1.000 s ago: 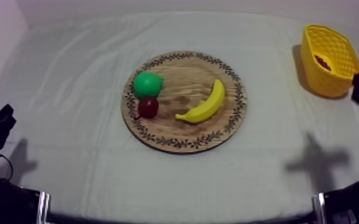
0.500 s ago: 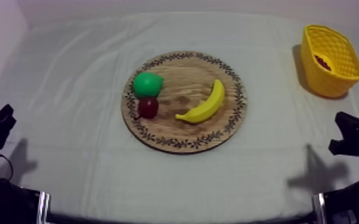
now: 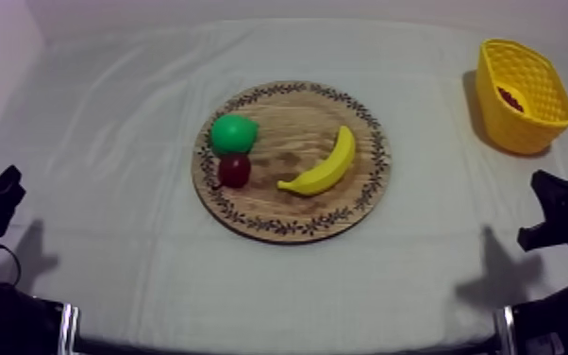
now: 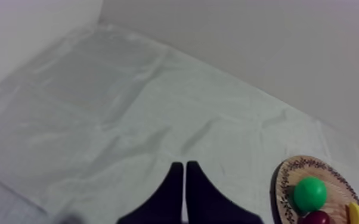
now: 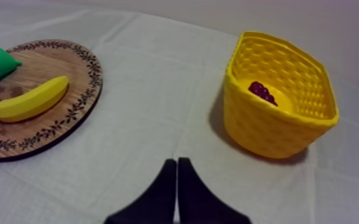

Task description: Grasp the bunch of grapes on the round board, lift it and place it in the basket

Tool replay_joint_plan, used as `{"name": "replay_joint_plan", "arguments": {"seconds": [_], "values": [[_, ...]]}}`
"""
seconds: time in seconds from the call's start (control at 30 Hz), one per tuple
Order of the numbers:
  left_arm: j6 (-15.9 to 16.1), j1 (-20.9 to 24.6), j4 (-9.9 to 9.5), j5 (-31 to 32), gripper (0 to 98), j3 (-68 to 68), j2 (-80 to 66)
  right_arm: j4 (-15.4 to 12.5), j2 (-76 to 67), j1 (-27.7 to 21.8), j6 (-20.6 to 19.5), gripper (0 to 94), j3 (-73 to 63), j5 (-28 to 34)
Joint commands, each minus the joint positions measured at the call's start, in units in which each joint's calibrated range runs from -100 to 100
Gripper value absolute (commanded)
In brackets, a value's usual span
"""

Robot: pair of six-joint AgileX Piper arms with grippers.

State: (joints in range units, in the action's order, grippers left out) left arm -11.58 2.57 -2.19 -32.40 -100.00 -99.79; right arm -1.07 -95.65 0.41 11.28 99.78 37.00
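The bunch of grapes [image 3: 510, 98] lies inside the yellow basket [image 3: 516, 134] at the table's far right; it is a dark red cluster [image 5: 262, 92] on the floor of the basket [image 5: 274, 128]. In the middle of the table lies the round wooden board [image 3: 297, 118] with a green pear [image 3: 234, 132], a small red fruit [image 3: 235, 170] and a banana [image 3: 325, 163] on it. My right gripper [image 3: 550, 210] sits low at the right edge, in front of the basket; its fingers [image 5: 176, 167] lie together, shut on nothing. Low at the left edge, my left gripper [image 3: 0, 194] rests shut [image 4: 184, 170].
From the left wrist, the board [image 4: 284, 179] with the pear [image 4: 310, 193] lies off to one side beyond bare cloth. From the right wrist, the board [image 5: 50, 128] and banana [image 5: 30, 99] lie across open cloth from the basket.
My right arm has drawn back from beside the basket and come down to the table's right edge. The fruit, the board and the left arm have not moved.
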Motion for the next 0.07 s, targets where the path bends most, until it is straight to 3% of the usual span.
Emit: {"name": "replay_joint_plan", "arguments": {"seconds": [0.0, 0.03], "values": [[0.01, 0.0, -0.03, -0.02, 0.1, 0.0, 0.05, -0.08, -0.02, -0.02, -0.06, 0.4, -0.01, 0.02], [0.02, 0.0, -0.03, -0.02, 0.1, 0.0, 0.05, -0.08, -0.02, -0.02, -0.06, 0.4, -0.01, 0.02]]}}
